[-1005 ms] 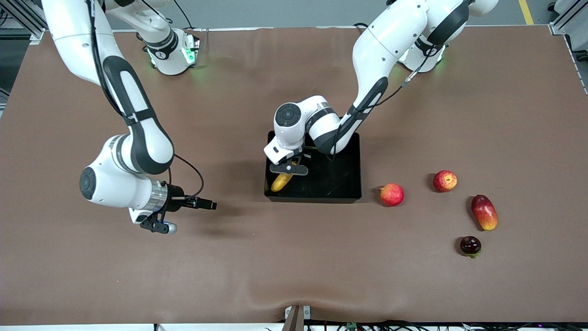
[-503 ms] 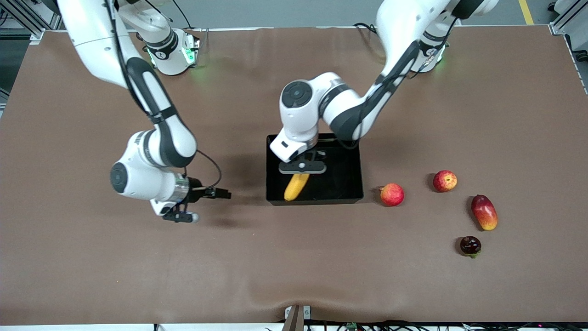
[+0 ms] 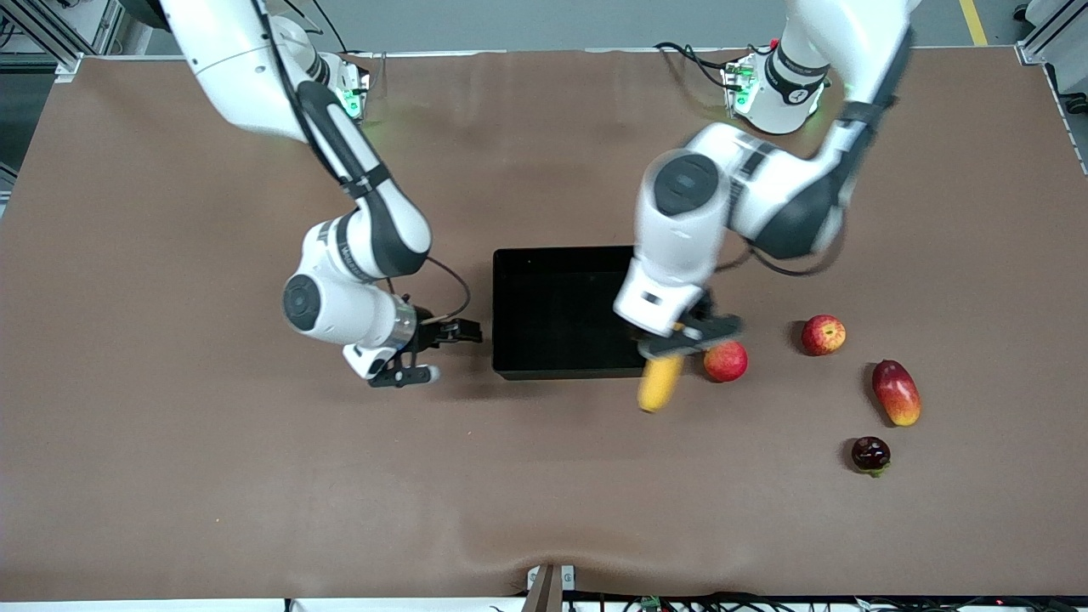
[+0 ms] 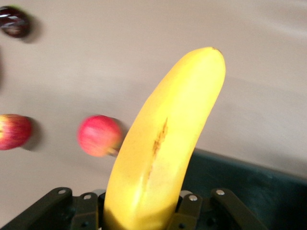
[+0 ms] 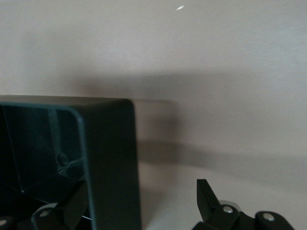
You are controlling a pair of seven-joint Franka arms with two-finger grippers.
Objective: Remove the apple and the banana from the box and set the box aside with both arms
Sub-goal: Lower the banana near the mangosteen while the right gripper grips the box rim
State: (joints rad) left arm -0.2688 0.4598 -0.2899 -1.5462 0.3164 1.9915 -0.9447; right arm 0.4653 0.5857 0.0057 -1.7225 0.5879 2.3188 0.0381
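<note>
The left gripper (image 3: 680, 340) pinches the banana (image 3: 660, 382) over the corner of the box (image 3: 552, 310) at the left arm's end, long axis pointing to the front camera. The right gripper (image 3: 406, 370), spread, is beside the box's other end

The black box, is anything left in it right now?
Empty, as far as shows. The box shows only bare black floor; the left gripper holds the banana over its corner, and the apple lies on the table.
</note>
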